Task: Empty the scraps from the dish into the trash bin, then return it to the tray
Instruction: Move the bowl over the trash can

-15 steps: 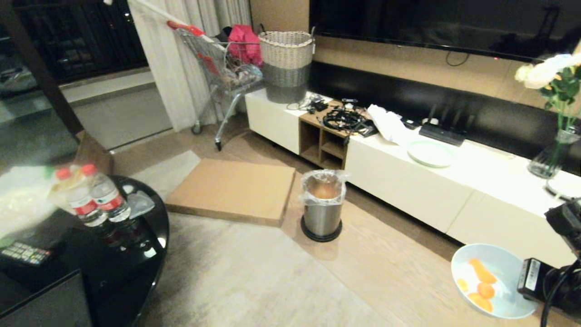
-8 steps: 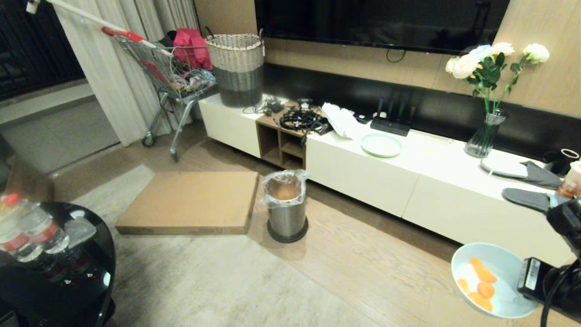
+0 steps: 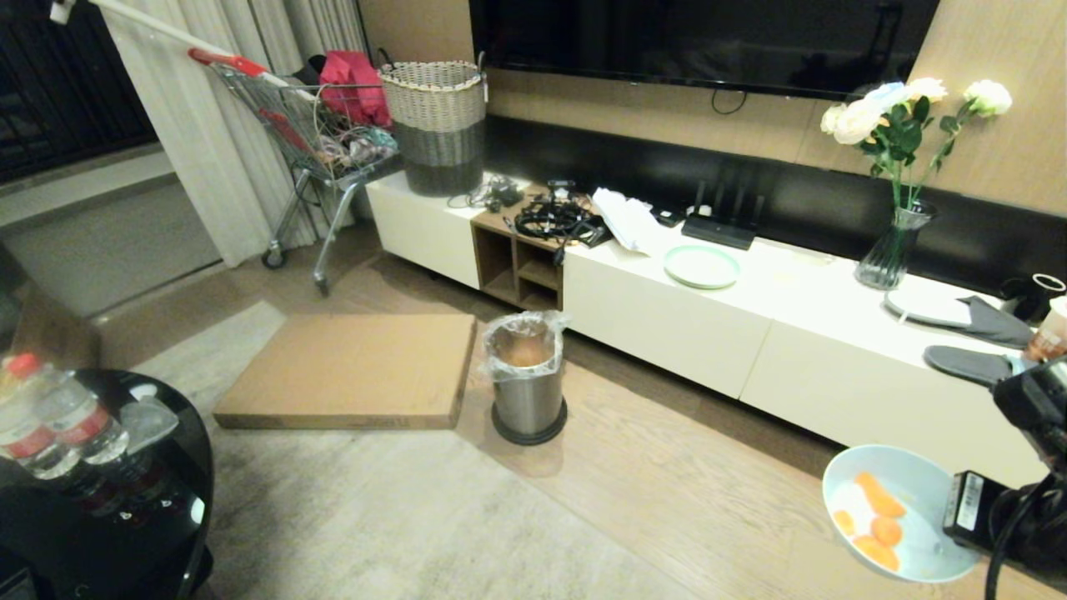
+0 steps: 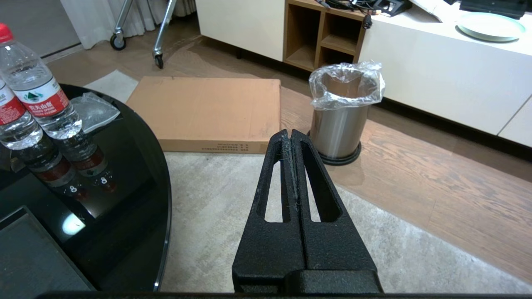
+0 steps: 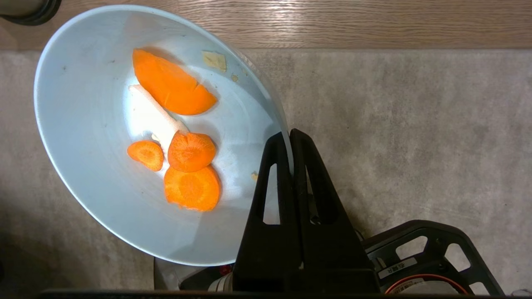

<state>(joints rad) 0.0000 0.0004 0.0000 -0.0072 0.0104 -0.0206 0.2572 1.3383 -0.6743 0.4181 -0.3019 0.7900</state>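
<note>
Right wrist view shows my right gripper (image 5: pixel 289 137) pinching the dish (image 5: pixel 104 104) by its rim, keeping the scraps (image 5: pixel 183 145) inside until the trash bin (image 3: pixel 525 379).

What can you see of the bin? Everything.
The bin is a small upright cylinder of brushed steel on a black base ring, lined with a clear plastic bag that folds over the rim. It has no lid; something orange-brown shows inside. It stands on the wood floor in front of the white cabinet, beside a flat cardboard box and apart from it, near the rug's edge. Nothing touches it but the floor.
</note>
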